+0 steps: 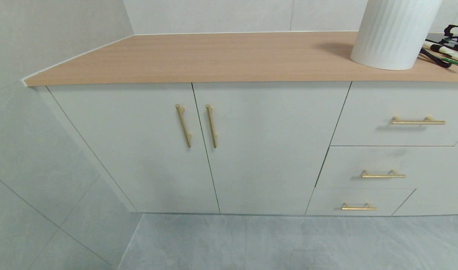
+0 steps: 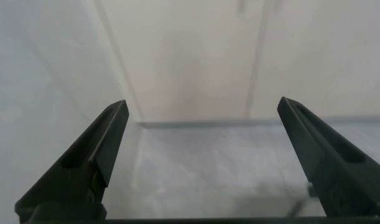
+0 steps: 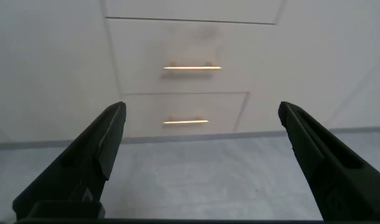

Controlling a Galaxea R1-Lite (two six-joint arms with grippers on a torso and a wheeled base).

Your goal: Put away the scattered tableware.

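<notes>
Left end effector (image 2: 202, 106) and right end effector (image 3: 202, 107): both spread wide, both empty.
Left: jaws far apart, nothing between them, touching nothing; arm held low, aimed at the foot of the cabinet doors (image 1: 199, 150) where they meet the grey floor (image 2: 214, 168). Right: same wide spread, no contact; arm held low, aimed at the two lower drawers (image 3: 190, 81). Tableware (image 1: 444, 50): dark-handled utensils lying at the far right of the wooden surface (image 1: 214, 56), just beside a white ribbed container (image 1: 394, 33).
</notes>
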